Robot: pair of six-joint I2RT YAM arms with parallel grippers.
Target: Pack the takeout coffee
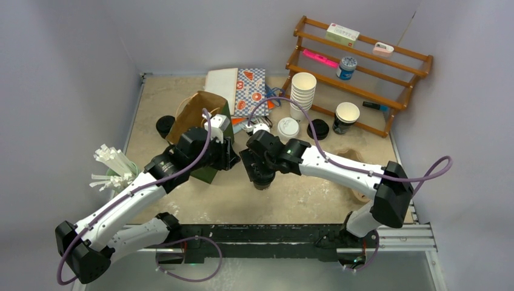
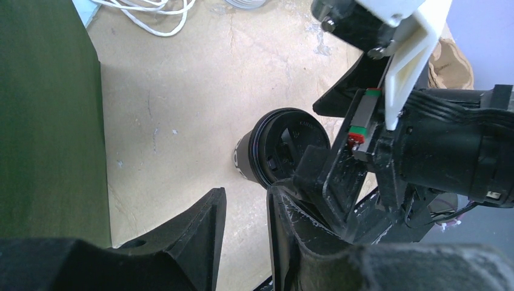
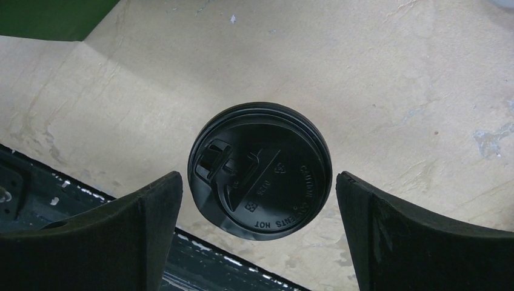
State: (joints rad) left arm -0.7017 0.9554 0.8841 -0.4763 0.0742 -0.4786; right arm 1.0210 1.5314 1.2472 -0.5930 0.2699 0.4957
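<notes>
The takeout coffee (image 3: 260,170) is a dark cup with a black lid, upright on the tan table; it also shows in the left wrist view (image 2: 267,151). My right gripper (image 3: 257,182) hangs over it, open wide, a finger on each side of the lid and touching neither. From the top camera the right gripper (image 1: 262,174) hides most of the cup. My left gripper (image 1: 233,156) is just left of it, beside a dark green bag (image 1: 206,173). Its jaws (image 2: 245,206) stand a narrow gap apart with only bare table between them.
The green bag stands open, brown inside. A stack of white cups (image 1: 303,91), a white lid (image 1: 288,127), black lids (image 1: 318,129) and a dark open cup (image 1: 346,116) sit by the wooden rack (image 1: 363,66). Stirrers (image 1: 112,167) stand at left.
</notes>
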